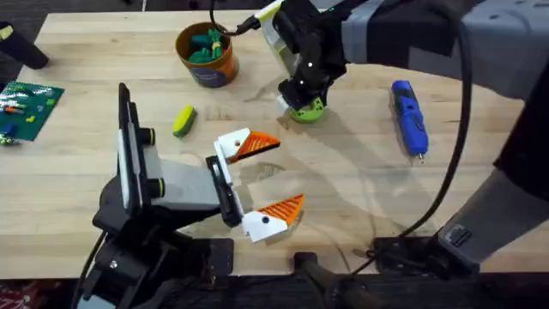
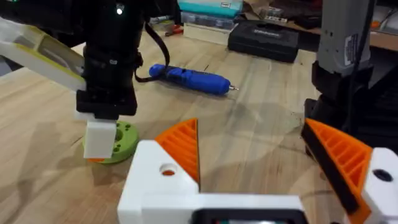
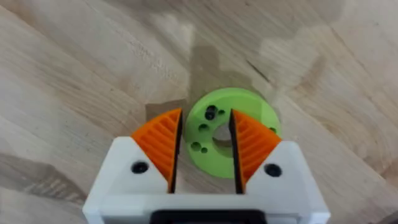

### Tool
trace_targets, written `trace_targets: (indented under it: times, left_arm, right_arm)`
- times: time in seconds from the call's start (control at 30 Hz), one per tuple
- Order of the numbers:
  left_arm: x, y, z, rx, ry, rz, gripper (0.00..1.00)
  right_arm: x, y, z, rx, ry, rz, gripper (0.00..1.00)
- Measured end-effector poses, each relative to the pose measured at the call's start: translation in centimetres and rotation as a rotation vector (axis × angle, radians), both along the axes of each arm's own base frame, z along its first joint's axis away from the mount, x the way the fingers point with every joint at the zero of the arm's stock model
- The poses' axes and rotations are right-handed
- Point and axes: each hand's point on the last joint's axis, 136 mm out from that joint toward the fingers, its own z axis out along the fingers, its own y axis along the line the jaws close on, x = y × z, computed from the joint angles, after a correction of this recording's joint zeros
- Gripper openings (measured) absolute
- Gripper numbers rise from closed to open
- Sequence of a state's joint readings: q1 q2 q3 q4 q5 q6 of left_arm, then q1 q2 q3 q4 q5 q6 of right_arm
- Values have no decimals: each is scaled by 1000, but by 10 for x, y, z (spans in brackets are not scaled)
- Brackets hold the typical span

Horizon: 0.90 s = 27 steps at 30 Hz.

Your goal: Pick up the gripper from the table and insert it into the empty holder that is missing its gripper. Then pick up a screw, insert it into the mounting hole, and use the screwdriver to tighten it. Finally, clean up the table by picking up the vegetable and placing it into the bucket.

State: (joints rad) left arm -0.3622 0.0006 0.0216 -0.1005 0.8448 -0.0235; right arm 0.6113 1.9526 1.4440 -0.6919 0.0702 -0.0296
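The right pincer (image 3: pixel 204 149), white with orange ribbed pads, hangs directly over the lime-green round plastic ring with holes (image 3: pixel 229 130), its pads drawn to a narrow gap just above one side of the ring; whether they touch it cannot be told. The ring (image 1: pixel 307 110) lies flat on the pale wooden worktop (image 1: pixel 360 180) and serves as landmark. The left pincer (image 1: pixel 266 178) hovers on the near side of the ring, closer to the arm bases, its white fingers spread wide and holding nothing. The small round orange-tan bucket with a dark blue label (image 1: pixel 207 53) stands well to the left of the ring and a little farther back; green toy pieces lie inside it. The small oblong yellow toy vegetable with a green end (image 1: pixel 184 120) lies on the worktop left of the ring, between bucket and left pincer. The slim bright blue pen-shaped screwdriver (image 1: pixel 409 115) lies flat to the right of the ring, apart from both pincers.
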Motion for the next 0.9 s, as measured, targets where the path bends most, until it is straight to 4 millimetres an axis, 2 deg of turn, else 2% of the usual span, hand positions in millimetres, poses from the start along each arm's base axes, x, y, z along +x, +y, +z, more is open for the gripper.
trace_targets:
  times: [0.9]
  left_arm:
    - [0,0,0,0,0,0,987]
  right_arm:
    - [12,8,5,38,-49,-11,446]
